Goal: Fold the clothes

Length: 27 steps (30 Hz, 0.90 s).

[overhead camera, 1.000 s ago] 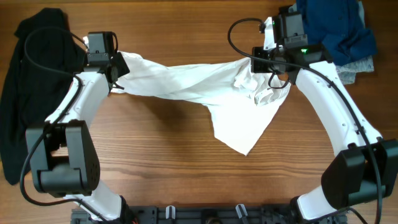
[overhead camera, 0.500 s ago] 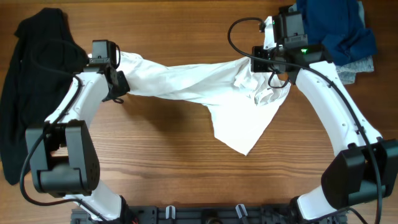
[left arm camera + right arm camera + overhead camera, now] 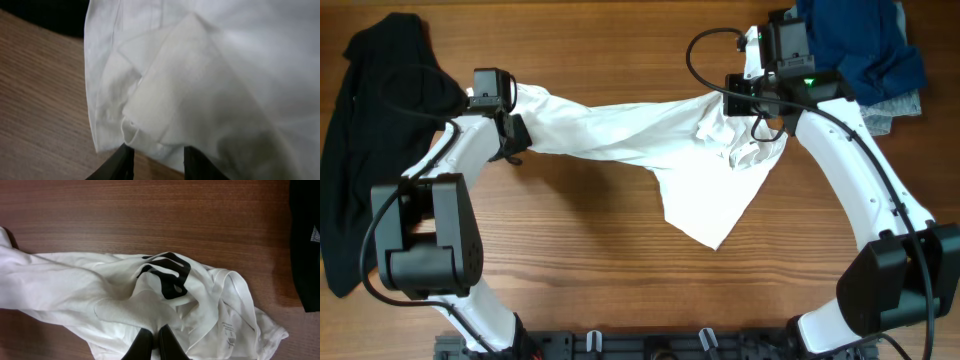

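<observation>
the white t-shirt [image 3: 650, 135] is spread between the two grippers on the wooden desk [image 3: 600, 270]. the left gripper [image 3: 157, 159] is still part open at a folded hem corner, and its wrist view shows only the fingertips with cloth bunched between them. the right gripper [image 3: 155, 341] has its fingers pressed nearly together on a raised ridge of the shirt, with the black print [image 3: 180, 267] just ahead of it and the neck label off to its right. a black garment [image 3: 370, 150] lies just outside the left gripper. a dark blue garment [image 3: 860, 45] lies just beyond the right gripper.
</observation>
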{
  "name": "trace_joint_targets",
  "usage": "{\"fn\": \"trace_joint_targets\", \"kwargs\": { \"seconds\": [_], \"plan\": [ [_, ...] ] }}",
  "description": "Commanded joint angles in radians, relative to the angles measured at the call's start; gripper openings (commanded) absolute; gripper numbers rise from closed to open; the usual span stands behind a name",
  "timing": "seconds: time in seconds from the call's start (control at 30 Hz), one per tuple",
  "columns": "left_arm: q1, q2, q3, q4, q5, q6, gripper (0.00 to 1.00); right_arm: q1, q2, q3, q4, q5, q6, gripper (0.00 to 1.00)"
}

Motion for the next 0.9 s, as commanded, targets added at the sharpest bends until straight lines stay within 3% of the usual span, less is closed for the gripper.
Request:
{"fn": "trace_joint_targets", "kwargs": {
  "seconds": [0.0,0.4,0.57,0.87],
  "plan": [
    [0.005,0.011,-0.005,0.042,-0.015,0.006,0.33,0.001,0.013,-0.010,0.004,0.000,-0.011,0.04],
    [0.005,0.079,-0.005,0.100,0.025,0.006,0.31,0.001,0.013,-0.010,0.007,0.004,-0.011,0.04],
    [0.005,0.078,-0.003,0.116,-0.005,0.006,0.04,0.001,0.013,-0.010,0.006,0.003,-0.011,0.04],
    [0.005,-0.056,0.107,0.008,-0.069,0.007,0.04,0.002,0.013,-0.010,-0.003,0.000,-0.010,0.04]
  ]
}}
